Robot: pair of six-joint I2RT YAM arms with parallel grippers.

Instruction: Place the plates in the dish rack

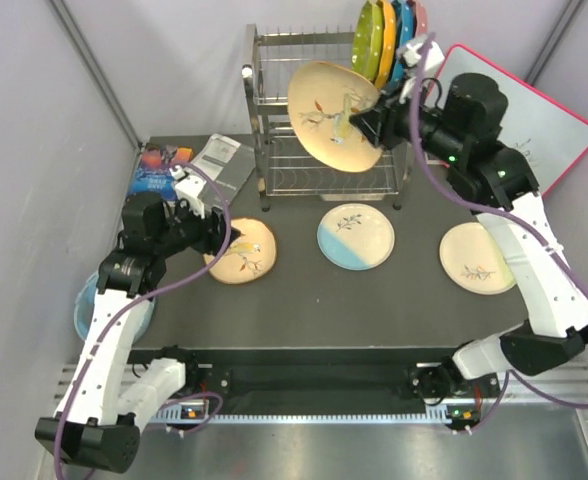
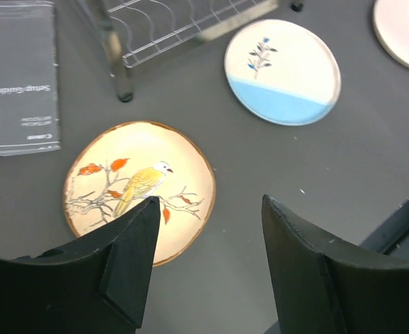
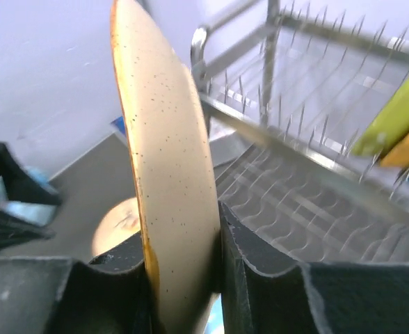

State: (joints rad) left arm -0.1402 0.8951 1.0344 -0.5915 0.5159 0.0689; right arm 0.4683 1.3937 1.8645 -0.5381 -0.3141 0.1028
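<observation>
Right gripper (image 3: 183,254) clamped on plate (image 1: 326,112) rim, plate tilted on edge at dish rack (image 1: 319,180), painted face nearward; left gripper (image 2: 210,203) jaws apart, empty.

Top view: bright, even, diffuse light, with only soft shadows on the dark desk (image 1: 304,300). Left wrist view: sharp at desk level, but its black fingers (image 2: 131,257) are dark, some detail visible. Right wrist view: dish rack (image 3: 295,111) wires smeared by blur; plate (image 3: 173,181) rim close up, soft, warmly lit.
</observation>
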